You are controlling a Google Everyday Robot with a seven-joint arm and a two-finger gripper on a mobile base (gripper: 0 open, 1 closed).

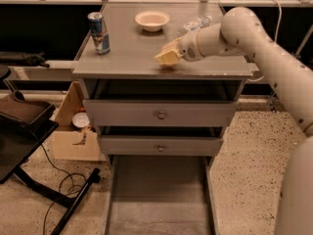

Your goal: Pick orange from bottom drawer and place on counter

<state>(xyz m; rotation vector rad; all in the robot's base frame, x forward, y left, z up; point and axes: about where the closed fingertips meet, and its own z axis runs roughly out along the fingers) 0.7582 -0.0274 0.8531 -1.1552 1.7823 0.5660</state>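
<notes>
On the table (127, 53), near its front edge, the pincer (167, 58) hangs low over the grey top at the end of a white arm (264, 48) that reaches in from the table's right. Whether it is open or closed, I cannot tell. The orange cannot be made out anywhere: no round orange shape shows on the table, and the pincer's pale yellow tip covers whatever may sit in it.

At the table's left side stands a blue and silver can (99, 32); its print is too blurred to read. A cream bowl (152, 20) sits toward the table's back, and a clear bottle (195, 23) lies on its side at the back right, partly behind the arm, its label unreadable.

Under the table's top are two partly open knobbed drawers (160, 114). Below them the bottom drawer (159, 199) is pulled out, its long grey floor cut off by the lower edge of the view. A cardboard box (73, 136) to the table's left bears a small dark mark that I cannot read.
</notes>
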